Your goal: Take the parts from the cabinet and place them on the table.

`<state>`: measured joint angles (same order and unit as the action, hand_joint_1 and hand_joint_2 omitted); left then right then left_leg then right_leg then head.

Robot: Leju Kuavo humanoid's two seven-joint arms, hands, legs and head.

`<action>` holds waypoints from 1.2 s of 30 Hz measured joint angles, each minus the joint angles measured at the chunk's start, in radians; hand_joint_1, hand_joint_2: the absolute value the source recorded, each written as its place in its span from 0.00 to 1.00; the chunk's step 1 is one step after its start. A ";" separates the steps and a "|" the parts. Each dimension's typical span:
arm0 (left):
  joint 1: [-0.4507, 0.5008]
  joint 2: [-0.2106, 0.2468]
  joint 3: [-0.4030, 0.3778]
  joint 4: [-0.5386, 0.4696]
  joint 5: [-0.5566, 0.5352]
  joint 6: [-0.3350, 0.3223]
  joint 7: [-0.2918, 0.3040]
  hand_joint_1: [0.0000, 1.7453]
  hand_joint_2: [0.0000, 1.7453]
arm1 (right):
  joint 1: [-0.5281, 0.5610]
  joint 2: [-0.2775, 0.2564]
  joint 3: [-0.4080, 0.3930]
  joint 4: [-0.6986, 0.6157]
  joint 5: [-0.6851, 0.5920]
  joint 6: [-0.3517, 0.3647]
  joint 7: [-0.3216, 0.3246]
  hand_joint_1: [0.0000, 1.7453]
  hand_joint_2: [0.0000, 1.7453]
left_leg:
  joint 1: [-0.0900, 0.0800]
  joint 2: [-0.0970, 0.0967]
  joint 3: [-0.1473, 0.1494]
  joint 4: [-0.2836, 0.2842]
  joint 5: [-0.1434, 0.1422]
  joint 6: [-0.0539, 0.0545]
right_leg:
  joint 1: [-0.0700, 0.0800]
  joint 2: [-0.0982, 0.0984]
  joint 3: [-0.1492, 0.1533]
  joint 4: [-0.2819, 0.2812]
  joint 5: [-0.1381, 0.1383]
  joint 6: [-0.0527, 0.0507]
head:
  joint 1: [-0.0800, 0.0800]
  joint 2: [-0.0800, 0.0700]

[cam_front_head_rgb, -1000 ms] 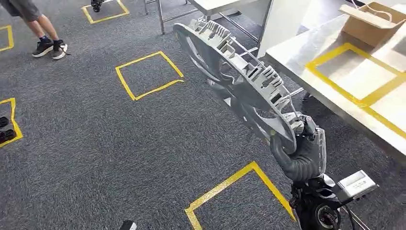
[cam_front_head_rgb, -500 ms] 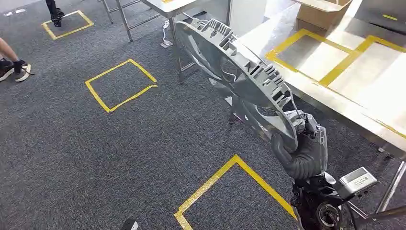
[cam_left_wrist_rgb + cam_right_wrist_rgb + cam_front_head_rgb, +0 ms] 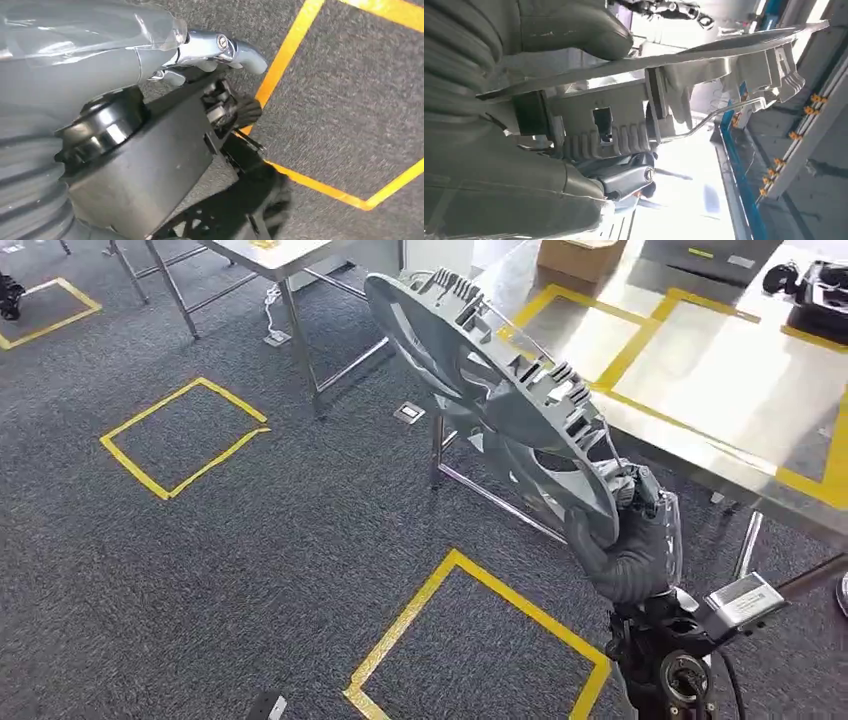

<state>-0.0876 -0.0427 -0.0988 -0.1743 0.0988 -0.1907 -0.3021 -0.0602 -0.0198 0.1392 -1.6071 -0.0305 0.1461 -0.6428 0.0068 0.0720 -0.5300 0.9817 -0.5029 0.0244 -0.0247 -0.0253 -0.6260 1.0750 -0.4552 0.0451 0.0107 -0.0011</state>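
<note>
One large grey part, a round ribbed plastic frame with openings and a thin wire along its rim, is carried in the air by the right hand, which grips its lower edge with the thumb on one face and the fingers behind. The part tilts up and away from the hand, its far end to the left of the steel table (marked with yellow tape rectangles). In the right wrist view the thumb presses on the part's flat rim. A cardboard box sits at the table's far side. Yellow tape squares mark the grey carpet. The left hand hangs over the carpet; its fingers look loosely curled, but I cannot tell whether it is closed.
</note>
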 joint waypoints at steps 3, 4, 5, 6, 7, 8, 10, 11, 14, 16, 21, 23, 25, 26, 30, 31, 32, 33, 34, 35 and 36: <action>-0.002 0.003 0.000 0.000 0.003 -0.001 -0.002 0.00 1.00 | -0.010 0.000 0.002 0.010 -0.002 0.007 -0.004 1.00 1.00 | -0.008 0.020 -0.001 0.008 -0.009 -0.017 | 0.009 -0.020 0.028 -0.057 0.000 -0.022 | -0.003 0.000; -0.002 0.002 0.000 0.000 0.003 -0.001 -0.002 0.00 1.00 | -0.013 0.000 0.002 0.014 -0.002 0.009 -0.004 1.00 1.00 | -0.007 0.029 0.002 0.007 -0.009 -0.019 | 0.013 -0.011 0.025 -0.054 -0.001 -0.027 | -0.004 0.000; -0.003 0.002 0.000 0.000 0.003 -0.001 -0.002 0.00 1.00 | -0.013 0.000 0.002 0.016 -0.002 0.009 -0.004 1.00 1.00 | -0.006 0.037 0.003 0.006 -0.011 -0.023 | 0.014 -0.003 0.023 -0.055 0.000 -0.032 | -0.002 0.000; -0.004 0.002 0.000 -0.002 0.003 -0.001 -0.003 0.00 1.00 | -0.014 0.000 0.002 0.017 -0.002 0.009 -0.004 1.00 1.00 | -0.003 0.036 0.001 0.008 -0.017 -0.031 | 0.008 0.008 0.024 -0.058 0.004 -0.040 | -0.003 0.000; -0.006 0.002 0.000 -0.003 0.003 -0.001 -0.003 0.00 1.00 | -0.016 0.000 0.001 0.017 -0.002 0.010 -0.004 1.00 1.00 | 0.001 -0.008 -0.009 0.029 -0.035 -0.036 | 0.006 0.014 0.024 -0.058 0.006 -0.044 | -0.005 0.000; -0.006 0.002 0.000 -0.003 0.003 -0.001 -0.004 0.00 1.00 | -0.019 0.001 0.001 0.020 -0.002 0.010 -0.004 1.00 1.00 | 0.002 -0.048 -0.037 0.092 -0.075 -0.038 | 0.005 0.023 0.023 -0.058 0.007 -0.049 | -0.005 0.000; -0.001 0.002 -0.001 -0.003 0.005 -0.001 -0.004 0.00 1.00 | -0.021 0.004 0.002 0.023 -0.004 0.011 -0.004 1.00 1.00 | 0.002 -0.069 -0.120 0.261 -0.146 -0.039 | 0.006 0.043 0.020 -0.057 0.009 -0.054 | -0.005 0.000; 0.001 0.002 -0.001 -0.003 0.006 -0.001 -0.004 0.00 1.00 | -0.024 0.005 0.002 0.026 -0.005 0.012 -0.005 1.00 1.00 | 0.002 -0.070 -0.155 0.323 -0.160 -0.038 | 0.007 0.055 0.018 -0.057 0.009 -0.055 | -0.006 0.000; 0.001 0.002 0.000 -0.003 0.008 -0.001 -0.004 0.00 1.00 | -0.035 0.009 0.003 0.037 -0.006 0.012 -0.005 1.00 1.00 | 0.002 -0.076 -0.117 0.216 -0.068 -0.029 | 0.008 0.094 0.019 -0.057 0.012 -0.053 | -0.006 0.000; 0.000 0.006 0.000 -0.002 0.008 -0.001 -0.004 0.00 1.00 | -0.046 0.014 0.005 0.038 -0.005 0.012 -0.005 1.00 1.00 | 0.003 -0.145 -0.035 0.038 0.009 -0.018 | 0.003 0.117 0.018 -0.056 0.015 -0.049 | -0.005 0.000; -0.002 0.007 0.000 -0.003 0.008 -0.001 -0.010 0.00 1.00 | -0.058 0.017 0.004 0.040 -0.006 0.012 -0.005 1.00 1.00 | 0.001 -0.116 -0.018 0.011 0.009 -0.006 | 0.000 0.164 -0.001 -0.064 0.031 -0.015 | -0.006 0.000; -0.005 0.007 0.001 -0.003 0.008 -0.001 -0.011 0.00 1.00 | -0.062 0.017 0.005 0.041 -0.005 0.013 -0.005 1.00 1.00 | 0.003 -0.090 -0.018 0.005 0.014 0.007 | 0.008 0.068 -0.030 -0.001 -0.015 -0.011 | 0.008 0.000; 0.000 0.005 0.001 -0.003 0.008 -0.001 -0.011 0.00 1.00 | -0.064 0.017 0.008 0.045 -0.006 0.014 -0.005 1.00 1.00 | 0.001 -0.061 -0.018 0.005 0.013 0.008 | 0.007 0.038 -0.104 0.164 -0.095 -0.006 | 0.008 0.000; 0.001 0.005 0.001 -0.002 0.008 -0.001 -0.010 0.00 1.00 | -0.063 0.018 0.009 0.047 -0.006 0.014 -0.005 1.00 1.00 | 0.001 -0.047 -0.020 0.006 0.013 0.008 | 0.007 0.037 -0.139 0.244 -0.120 -0.003 | 0.010 0.000; 0.000 0.002 0.001 -0.002 0.008 -0.001 -0.009 0.00 1.00 | -0.064 0.016 0.008 0.050 -0.006 0.013 -0.005 1.00 1.00 | 0.001 0.001 -0.014 0.006 0.009 0.004 | 0.006 0.015 -0.038 0.075 -0.026 -0.005 | 0.009 0.000; -0.001 0.001 0.001 -0.002 0.008 -0.001 -0.009 0.00 1.00 | -0.065 0.017 0.008 0.050 -0.006 0.013 -0.005 1.00 1.00 | 0.000 0.009 -0.010 0.007 0.006 -0.001 | 0.007 -0.021 0.019 -0.024 0.007 -0.008 | 0.009 0.000; -0.001 0.002 0.001 -0.002 0.008 -0.001 -0.009 0.00 1.00 | -0.068 0.017 0.008 0.051 -0.006 0.013 -0.005 1.00 1.00 | -0.010 0.017 -0.010 0.010 0.002 -0.007 | 0.017 -0.066 0.037 -0.061 -0.007 -0.015 | 0.010 0.000; -0.001 0.001 0.001 -0.002 0.008 -0.001 -0.009 0.00 1.00 | -0.068 0.018 0.008 0.051 -0.006 0.013 -0.005 1.00 1.00 | -0.012 0.024 -0.011 0.011 0.000 -0.011 | 0.015 -0.045 0.036 -0.062 0.001 -0.025 | 0.004 0.000; -0.001 0.002 0.001 -0.002 0.008 0.000 -0.008 0.00 1.00 | -0.068 0.018 0.008 0.052 -0.007 0.013 -0.005 1.00 1.00 | -0.013 0.034 -0.009 0.011 0.000 -0.013 | 0.016 -0.035 0.033 -0.061 0.001 -0.028 | 0.005 0.000; -0.002 0.002 0.001 -0.002 0.008 0.000 -0.008 0.00 1.00 | -0.068 0.017 0.008 0.052 -0.007 0.013 -0.005 1.00 1.00 | -0.011 0.043 -0.007 0.009 0.000 -0.016 | 0.019 -0.024 0.029 -0.060 0.002 -0.032 | 0.004 0.000; -0.003 0.002 0.001 -0.003 0.008 0.000 -0.008 0.00 1.00 | -0.068 0.017 0.007 0.052 -0.007 0.013 -0.005 1.00 1.00 | -0.010 0.055 -0.006 0.008 -0.001 -0.021 | 0.018 -0.012 0.027 -0.061 0.004 -0.038 | 0.005 0.000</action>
<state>-0.0906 -0.0412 -0.0977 -0.1770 0.1064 -0.1911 -0.3101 -0.1283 -0.0027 0.1465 -1.5549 -0.0374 0.1595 -0.6477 -0.0037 0.1271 -0.5355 0.9900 -0.5041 0.0032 -0.0071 -0.0376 -0.5988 1.0137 -0.4508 0.0068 0.0160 -0.0011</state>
